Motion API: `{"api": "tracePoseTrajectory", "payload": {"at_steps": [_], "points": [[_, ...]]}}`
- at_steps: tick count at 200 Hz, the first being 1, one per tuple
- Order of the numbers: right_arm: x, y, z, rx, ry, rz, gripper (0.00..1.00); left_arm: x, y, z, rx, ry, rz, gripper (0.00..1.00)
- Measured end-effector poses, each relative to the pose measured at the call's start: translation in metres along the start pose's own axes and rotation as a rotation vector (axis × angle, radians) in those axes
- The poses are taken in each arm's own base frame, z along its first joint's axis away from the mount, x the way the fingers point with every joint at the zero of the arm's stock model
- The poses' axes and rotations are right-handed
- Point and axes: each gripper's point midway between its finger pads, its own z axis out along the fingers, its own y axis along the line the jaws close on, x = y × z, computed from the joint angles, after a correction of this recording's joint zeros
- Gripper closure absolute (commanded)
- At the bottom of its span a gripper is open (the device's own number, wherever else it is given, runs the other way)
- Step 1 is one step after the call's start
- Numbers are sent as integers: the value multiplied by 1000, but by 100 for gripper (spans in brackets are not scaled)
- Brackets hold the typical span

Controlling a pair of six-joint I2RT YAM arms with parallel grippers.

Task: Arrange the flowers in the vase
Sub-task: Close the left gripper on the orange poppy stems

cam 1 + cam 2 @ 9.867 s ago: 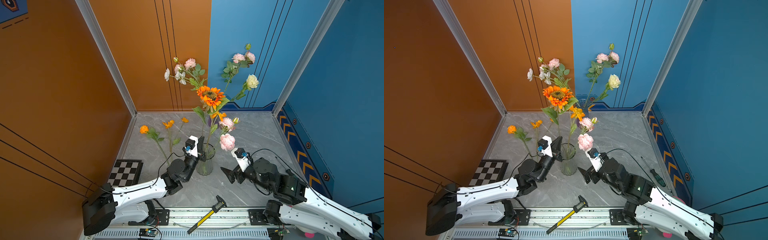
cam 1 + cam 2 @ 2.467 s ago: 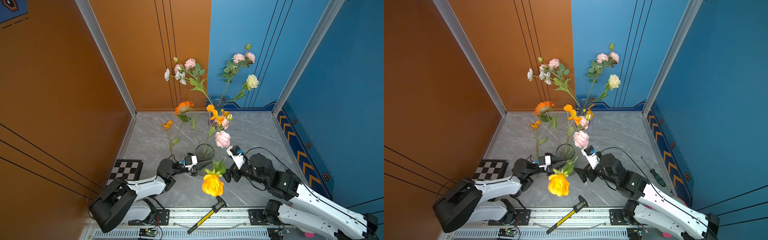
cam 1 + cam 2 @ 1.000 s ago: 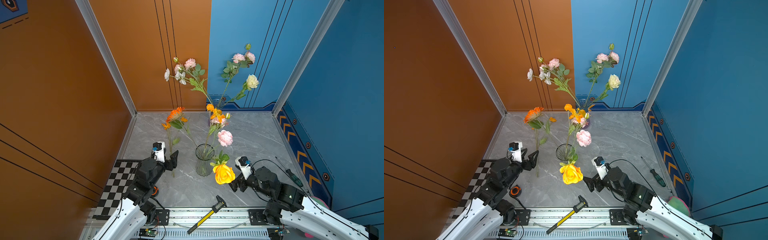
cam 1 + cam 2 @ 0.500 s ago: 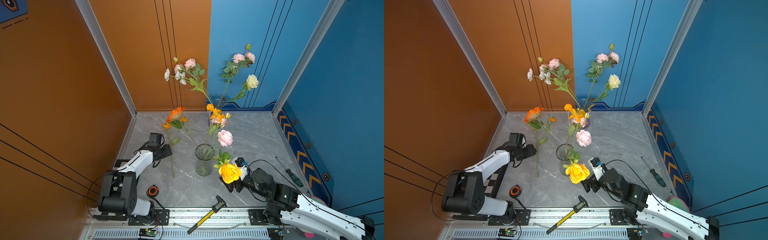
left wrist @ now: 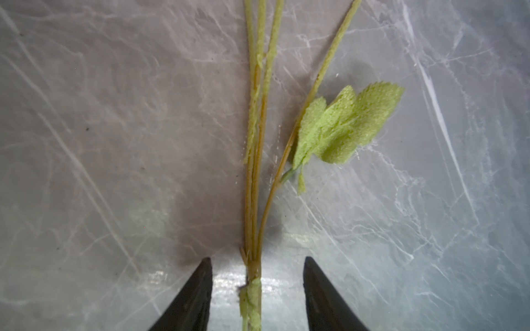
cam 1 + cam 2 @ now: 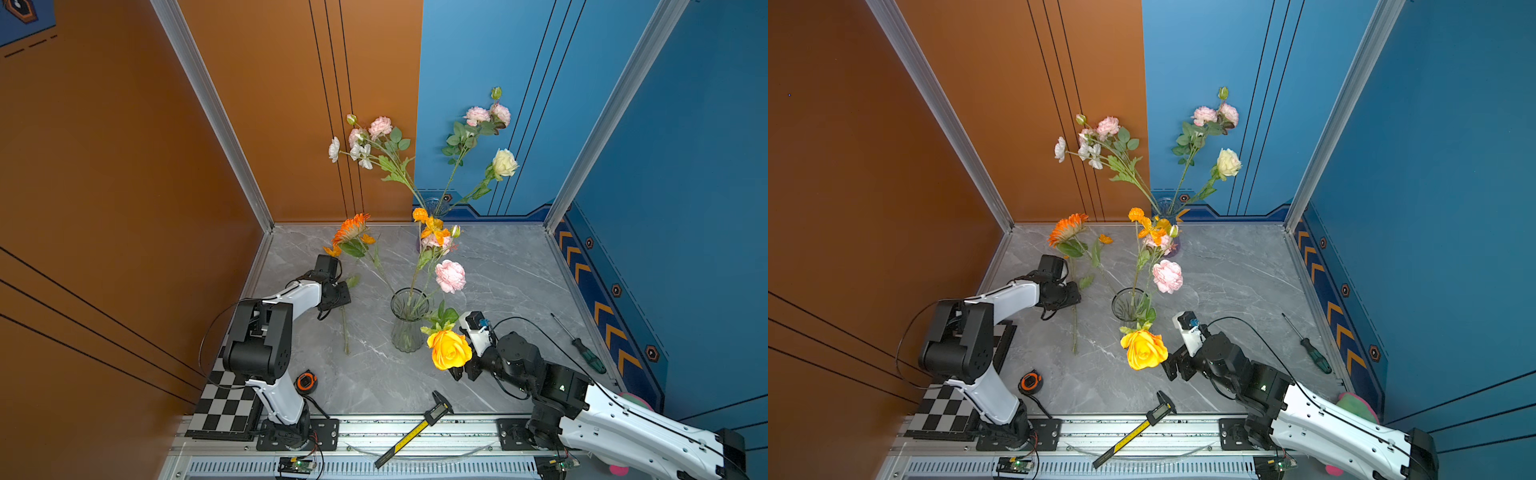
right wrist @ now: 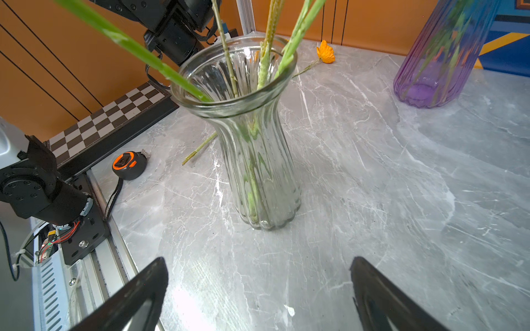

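Seeing clear ribbed glass vase [image 6: 406, 332] upright mid grey marble worktop [image 6: 511, 270]. Counting in it: yellow rose [image 6: 449, 349] drooping over the rim toward the right arm, pale pink bloom [image 6: 450, 276], cluster of small orange blooms [image 6: 432, 230], big orange daisy-type bloom [image 6: 351, 228] leaning out left.
Not in the vase: one thin green branched stem [image 5: 253, 200] flat on the worktop, left of the vase.
Reading left hand [image 5: 257, 259] as apart: black fingers [image 5: 198, 286] straddling that stem low over the worktop, gap on both sides, no contact.
Reading right hand [image 7: 259, 263] as spread wide, empty, near the vase and facing it.
Noting purple ribbed glass vase [image 7: 438, 57] by the back wall, holding tall pink, white and cream blooms [image 6: 505, 162].
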Motion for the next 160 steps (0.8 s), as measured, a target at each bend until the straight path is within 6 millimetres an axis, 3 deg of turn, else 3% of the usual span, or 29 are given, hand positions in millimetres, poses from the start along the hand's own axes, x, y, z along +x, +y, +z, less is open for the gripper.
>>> {"api": "tracePoseTrajectory", "payload": {"at_steps": [69,111,160], "points": [[-3,-3,-1,-3,-10,13,0,-7,-3,10,-95,-4,69,63],[-9,-5,-6,0,-37,19,0,-10,-3,15,-103,-2,68,65],[-10,-6,-7,2,-42,21,0,-14,-2,18,-107,-4,59,87]]}}
